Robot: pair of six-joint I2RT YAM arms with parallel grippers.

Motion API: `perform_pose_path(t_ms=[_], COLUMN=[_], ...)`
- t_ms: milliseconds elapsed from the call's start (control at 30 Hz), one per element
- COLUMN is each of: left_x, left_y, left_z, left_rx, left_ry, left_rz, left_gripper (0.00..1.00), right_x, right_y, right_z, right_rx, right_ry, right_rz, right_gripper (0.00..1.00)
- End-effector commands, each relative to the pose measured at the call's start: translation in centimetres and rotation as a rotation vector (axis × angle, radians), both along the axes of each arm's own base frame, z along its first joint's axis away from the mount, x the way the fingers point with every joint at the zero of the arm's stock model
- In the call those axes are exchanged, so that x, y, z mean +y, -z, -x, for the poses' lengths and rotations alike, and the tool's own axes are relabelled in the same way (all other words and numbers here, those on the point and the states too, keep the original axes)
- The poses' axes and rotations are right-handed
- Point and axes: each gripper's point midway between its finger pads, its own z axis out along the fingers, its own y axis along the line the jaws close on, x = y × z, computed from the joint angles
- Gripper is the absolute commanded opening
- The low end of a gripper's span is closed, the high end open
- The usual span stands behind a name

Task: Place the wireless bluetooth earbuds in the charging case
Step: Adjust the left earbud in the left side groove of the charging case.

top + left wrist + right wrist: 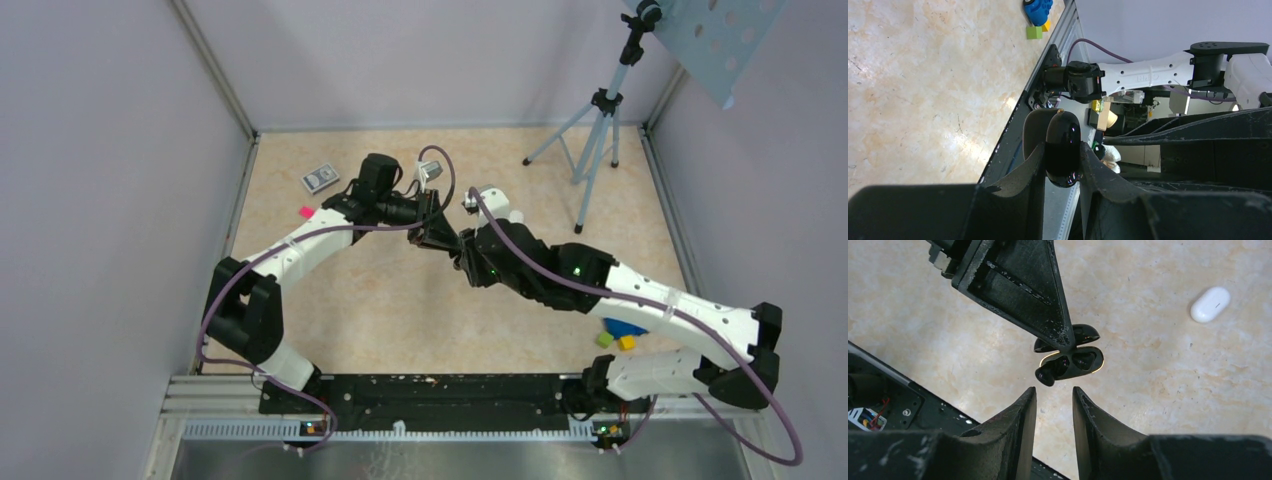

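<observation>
Charging case, hinged open, hangs over the desk, clamped between the left end effector's fingers. Right end effector, fingers apart, sits just at its 3 o'clock. White pill-shaped object lies at 2 o'clock.

The left arm and right arm wore white shells over black joints; a purple cable ran along each; green lights glowed on the right arm's dark wrist; the left gripper and right gripper had matte black, wedge-shaped fingers with scuffed, pale-speckled edges.
</observation>
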Motion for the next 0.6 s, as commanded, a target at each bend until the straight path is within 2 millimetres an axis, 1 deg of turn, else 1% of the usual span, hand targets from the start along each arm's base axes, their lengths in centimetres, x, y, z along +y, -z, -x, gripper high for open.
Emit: perform_pose_path(t_ms=[0,200,367,567], left_x=[0.0,0.0,0.1,0.1], left_y=[-1.9,-1.9,-1.9,-2.0], left_z=[0.0,0.0,0.1,0.3], left_rx=[-0.06,-0.065,-0.062,-0.062], left_ry=[0.006,0.007,0.005,0.011], left_rz=[0.045,0.044,0.043,0.046], left_gripper=[0.0,0.0,0.0,0.0], right_x=[0.9,2.2,2.6,2.9], right_y=[-0.8,-0.7,-0.3,0.0], right_z=[-0.4,-0.3,-0.6,-0.7], right_rx=[-0.009,-0.009,-0.015,-0.024], right_ry=[0.012,-0.037,-0.049,-0.068], right_rz=[-0.018,-0.022,0.001,0.013], right_gripper=[0.32,0.32,0.32,0.25])
